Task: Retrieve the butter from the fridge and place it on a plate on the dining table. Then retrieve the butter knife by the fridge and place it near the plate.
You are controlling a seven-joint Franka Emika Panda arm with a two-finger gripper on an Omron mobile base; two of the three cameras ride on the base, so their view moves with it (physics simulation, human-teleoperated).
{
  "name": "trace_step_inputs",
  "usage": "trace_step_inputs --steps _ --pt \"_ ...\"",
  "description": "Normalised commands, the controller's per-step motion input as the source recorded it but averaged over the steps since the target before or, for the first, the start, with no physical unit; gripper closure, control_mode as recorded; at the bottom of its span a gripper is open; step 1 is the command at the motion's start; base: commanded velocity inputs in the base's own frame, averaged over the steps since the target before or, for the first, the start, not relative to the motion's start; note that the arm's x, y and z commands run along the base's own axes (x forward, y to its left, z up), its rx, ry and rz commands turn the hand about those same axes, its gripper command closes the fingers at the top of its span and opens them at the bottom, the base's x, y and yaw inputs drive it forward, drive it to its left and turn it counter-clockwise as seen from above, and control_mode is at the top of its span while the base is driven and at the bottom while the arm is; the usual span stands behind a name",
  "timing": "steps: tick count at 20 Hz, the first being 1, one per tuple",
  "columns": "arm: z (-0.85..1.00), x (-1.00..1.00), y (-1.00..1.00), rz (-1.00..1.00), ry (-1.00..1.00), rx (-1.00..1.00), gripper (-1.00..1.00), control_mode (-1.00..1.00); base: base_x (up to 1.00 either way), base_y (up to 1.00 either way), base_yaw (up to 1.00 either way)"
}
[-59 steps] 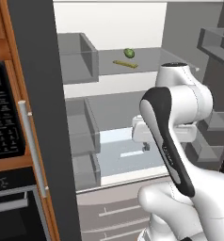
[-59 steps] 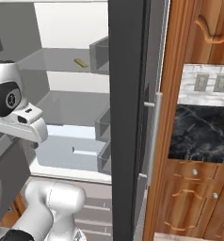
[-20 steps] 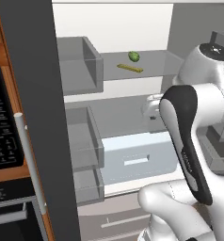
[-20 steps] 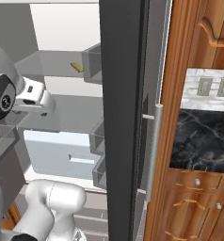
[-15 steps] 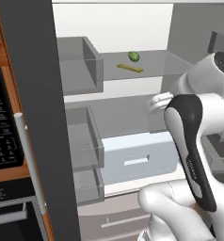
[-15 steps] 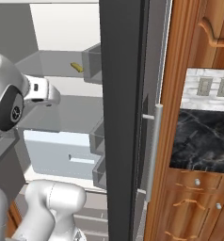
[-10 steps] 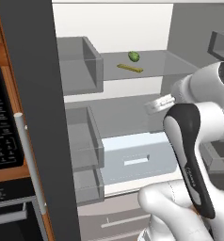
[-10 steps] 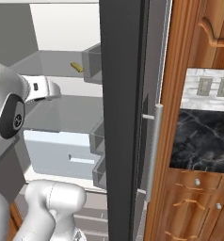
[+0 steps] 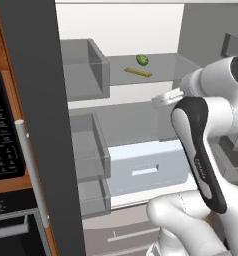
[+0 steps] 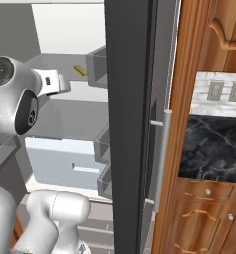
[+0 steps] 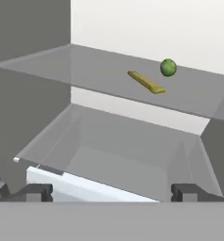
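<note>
The fridge (image 9: 121, 30) stands open, its white inside facing me. On its upper glass shelf (image 9: 163, 70) the butter (image 9: 138, 72) lies flat as a thin yellow-olive stick; it also shows as the butter (image 10: 80, 70) and the butter (image 11: 146, 82). My gripper (image 11: 111, 192) is open and holds nothing. It hangs in front of the shelf's edge, a little below the shelf and well short of the butter. In the left base view the gripper (image 9: 161, 99) is below and to the right of the stick. The plate, dining table and butter knife are out of view.
A small round green fruit (image 11: 168, 67) sits just behind the butter. Door bins (image 9: 83, 67) line the fridge's left side and a pale drawer (image 9: 146, 167) lies below. The dark fridge door (image 10: 130, 124) stands at right, with wooden cabinets (image 10: 209, 218) beyond. A black oven (image 9: 1, 135) is at left.
The hand has risen and reached forward towards the upper shelf's front edge. The jaws have stayed open. The butter and the fruit have not moved.
</note>
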Motion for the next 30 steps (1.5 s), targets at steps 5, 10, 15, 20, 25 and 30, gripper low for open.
trace_step_inputs --steps 5,10,15,20,25,30 --pt "0.43 0.16 -0.05 -0.01 0.00 0.17 -1.00 -1.00 0.00 0.00 0.00" --pt "0.05 0.74 -0.01 -0.06 0.08 0.01 -1.00 -1.00 0.00 0.00 0.00" --pt "0.01 0.40 -0.25 0.00 0.02 0.02 -1.00 -1.00 0.00 0.00 0.00" --pt "0.00 0.40 -0.22 0.00 0.06 0.00 -1.00 -1.00 0.00 0.00 0.00" --pt "-0.07 0.32 0.00 0.00 0.01 0.00 -1.00 -1.00 0.00 0.00 0.00" --pt "-0.05 0.55 0.00 0.03 0.00 0.00 -1.00 -1.00 0.00 0.00 0.00"
